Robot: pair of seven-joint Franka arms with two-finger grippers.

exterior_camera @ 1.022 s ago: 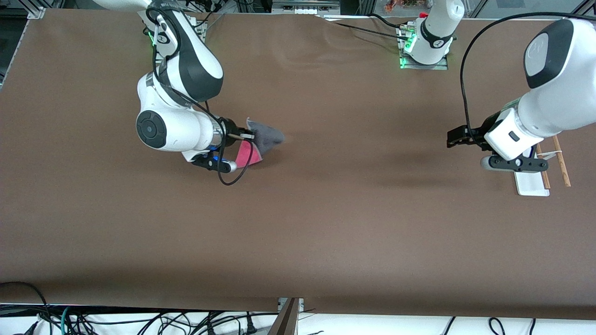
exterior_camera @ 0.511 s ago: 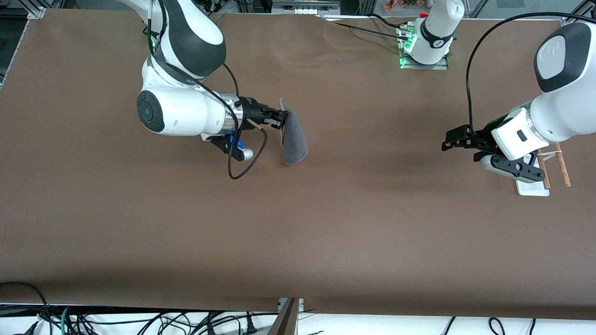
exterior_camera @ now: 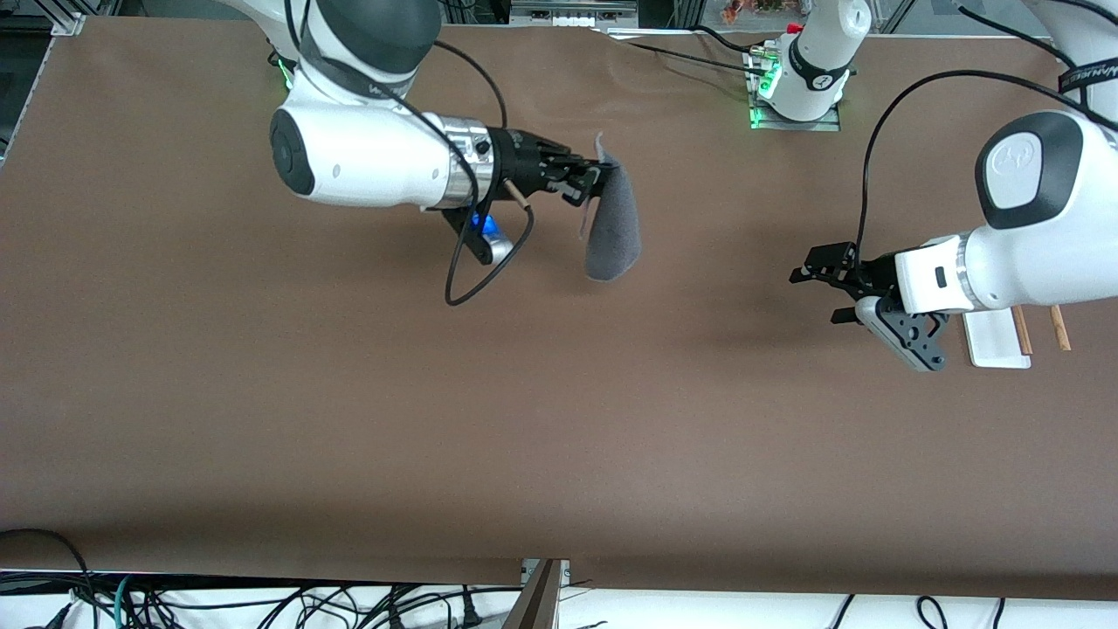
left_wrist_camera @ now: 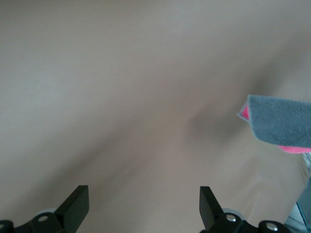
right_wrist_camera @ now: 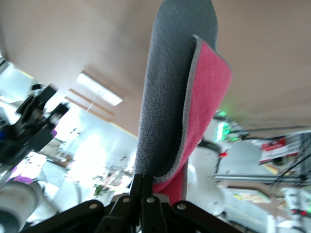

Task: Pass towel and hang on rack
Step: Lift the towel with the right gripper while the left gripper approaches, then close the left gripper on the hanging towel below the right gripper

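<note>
A brown counter (exterior_camera: 559, 419) fills the scene. The rack (exterior_camera: 1013, 336) stands at the left arm's end, partly hidden by that arm. The towel (exterior_camera: 611, 227), grey face showing, hangs in the air over the counter's middle, pinched by the right claw (exterior_camera: 594, 179). The left claw (exterior_camera: 817, 293), spread and empty, hovers near the rack.

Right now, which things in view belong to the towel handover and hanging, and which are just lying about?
Part of the job:
- towel, hanging from the shut right tool above the table
- left tool, open, waiting over the table beside the rack
- rack, at the left arm's end of the table

Just lying about:
- nothing loose on the brown table
- cables below the table's near edge
</note>
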